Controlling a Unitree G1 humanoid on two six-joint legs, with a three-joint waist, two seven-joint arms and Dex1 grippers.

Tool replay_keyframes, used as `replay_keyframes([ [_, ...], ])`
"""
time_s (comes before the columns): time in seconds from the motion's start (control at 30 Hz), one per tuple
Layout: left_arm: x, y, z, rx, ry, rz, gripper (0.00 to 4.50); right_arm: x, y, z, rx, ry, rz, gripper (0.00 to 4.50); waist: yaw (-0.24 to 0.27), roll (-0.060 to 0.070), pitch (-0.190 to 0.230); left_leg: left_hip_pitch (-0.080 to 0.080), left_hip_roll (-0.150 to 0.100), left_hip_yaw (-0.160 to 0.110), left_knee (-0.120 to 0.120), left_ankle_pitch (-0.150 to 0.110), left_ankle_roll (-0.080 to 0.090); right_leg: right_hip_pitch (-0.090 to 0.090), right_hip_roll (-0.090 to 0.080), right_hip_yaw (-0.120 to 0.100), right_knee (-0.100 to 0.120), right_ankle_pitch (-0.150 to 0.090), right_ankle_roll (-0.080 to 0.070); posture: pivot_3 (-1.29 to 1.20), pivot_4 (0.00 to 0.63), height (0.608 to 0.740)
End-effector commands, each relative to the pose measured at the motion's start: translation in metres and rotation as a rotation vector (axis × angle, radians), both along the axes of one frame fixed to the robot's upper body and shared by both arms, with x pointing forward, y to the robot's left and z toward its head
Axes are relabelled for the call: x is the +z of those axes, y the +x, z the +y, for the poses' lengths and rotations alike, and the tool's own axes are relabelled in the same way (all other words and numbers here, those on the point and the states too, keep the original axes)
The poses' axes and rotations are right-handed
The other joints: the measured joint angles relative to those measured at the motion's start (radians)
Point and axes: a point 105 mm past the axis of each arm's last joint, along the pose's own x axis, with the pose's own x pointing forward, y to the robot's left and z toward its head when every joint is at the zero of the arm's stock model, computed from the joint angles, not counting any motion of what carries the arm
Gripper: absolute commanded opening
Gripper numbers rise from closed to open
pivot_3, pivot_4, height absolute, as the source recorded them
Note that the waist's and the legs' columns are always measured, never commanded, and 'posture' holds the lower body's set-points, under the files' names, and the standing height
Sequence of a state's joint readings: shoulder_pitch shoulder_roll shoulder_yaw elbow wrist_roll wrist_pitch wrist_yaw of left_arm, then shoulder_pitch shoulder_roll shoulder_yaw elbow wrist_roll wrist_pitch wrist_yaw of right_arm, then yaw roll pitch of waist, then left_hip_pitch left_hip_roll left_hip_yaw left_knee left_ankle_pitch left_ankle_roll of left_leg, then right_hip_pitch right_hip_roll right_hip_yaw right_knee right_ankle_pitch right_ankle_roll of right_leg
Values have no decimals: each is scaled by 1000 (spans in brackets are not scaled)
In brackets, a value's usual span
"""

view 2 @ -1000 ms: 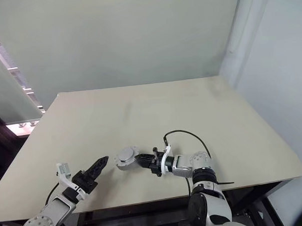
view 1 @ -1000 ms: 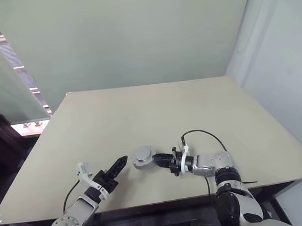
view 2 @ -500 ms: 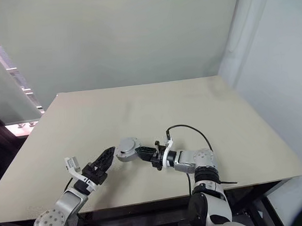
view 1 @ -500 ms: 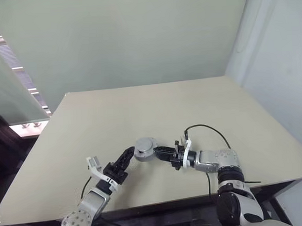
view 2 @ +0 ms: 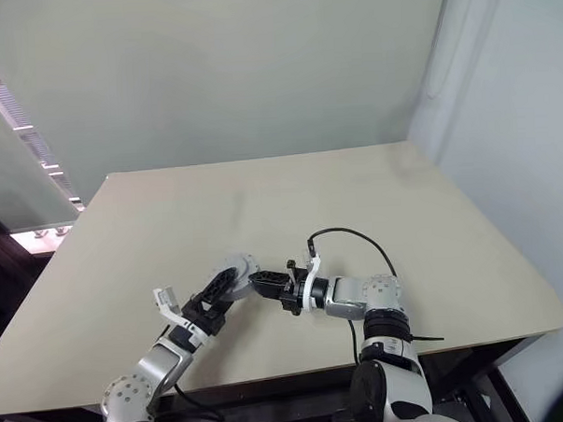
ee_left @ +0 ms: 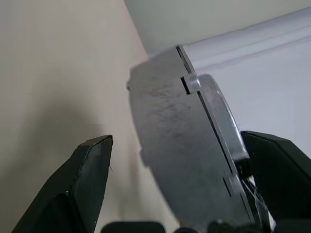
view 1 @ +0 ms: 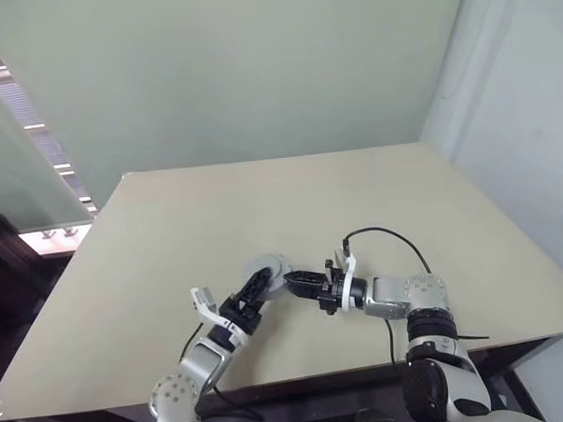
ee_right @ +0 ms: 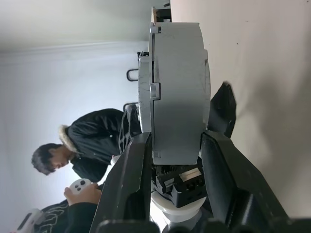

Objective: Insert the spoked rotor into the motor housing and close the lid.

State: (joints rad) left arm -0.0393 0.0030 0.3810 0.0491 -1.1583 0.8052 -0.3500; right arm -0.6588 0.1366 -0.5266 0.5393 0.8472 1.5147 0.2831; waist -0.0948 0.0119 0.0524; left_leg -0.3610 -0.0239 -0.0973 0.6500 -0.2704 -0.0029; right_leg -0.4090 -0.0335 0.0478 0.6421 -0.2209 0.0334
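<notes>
Above the near middle of the table (view 1: pixel 374 198), the motor housing (view 1: pixel 268 269), lid side up, hangs in the air, pinched at its edges by our right gripper (view 1: pixel 297 280). Our left gripper (view 1: pixel 252 289), jaws spread wide, straddles its other side without clamping.

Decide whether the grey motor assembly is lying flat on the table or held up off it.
Held up. The right gripper clamps the grey motor assembly lid side up between both fingers, above the table.
</notes>
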Motion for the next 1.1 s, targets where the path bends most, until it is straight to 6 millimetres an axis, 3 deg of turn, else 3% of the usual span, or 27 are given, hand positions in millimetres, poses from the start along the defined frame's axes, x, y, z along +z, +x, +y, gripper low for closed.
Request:
replay_keyframes([
  [0.03,11,5,-2,-1,-37,-44,4500,36,-6,30,53,155,-76,1218,0,0,0,0,0,0,0,0,0,0,0,0,0,0,0,0,0,740],
  [0.17,11,6,-3,13,-75,-38,4500,34,-6,29,50,148,-75,1218,0,0,0,0,0,0,0,0,0,0,0,0,0,0,0,0,0,740],
  [0.2,11,7,-3,21,-90,-37,4325,34,-6,28,48,145,-75,1218,0,0,0,0,0,0,0,0,0,0,0,0,0,0,0,0,0,740],
  [0.27,12,8,-2,34,-121,-39,3918,33,-6,27,45,139,-74,1218,0,0,0,0,0,0,0,0,0,0,0,1,0,0,0,0,0,740],
  [0.43,13,10,2,69,-170,-40,2292,31,-6,27,40,132,-73,1217,0,0,0,0,0,0,1,0,0,0,0,1,0,0,0,0,0,740],
  [0.8,13,11,2,80,-176,-37,2152,24,2,23,-55,28,-210,1217,0,-1,0,0,0,0,1,0,0,0,0,1,0,0,0,0,0,740],
  [1.1,15,14,5,104,-169,-51,2048,32,1,20,-57,57,-293,4344,0,-1,0,0,0,0,1,0,0,0,0,1,0,0,0,0,0,740],
])
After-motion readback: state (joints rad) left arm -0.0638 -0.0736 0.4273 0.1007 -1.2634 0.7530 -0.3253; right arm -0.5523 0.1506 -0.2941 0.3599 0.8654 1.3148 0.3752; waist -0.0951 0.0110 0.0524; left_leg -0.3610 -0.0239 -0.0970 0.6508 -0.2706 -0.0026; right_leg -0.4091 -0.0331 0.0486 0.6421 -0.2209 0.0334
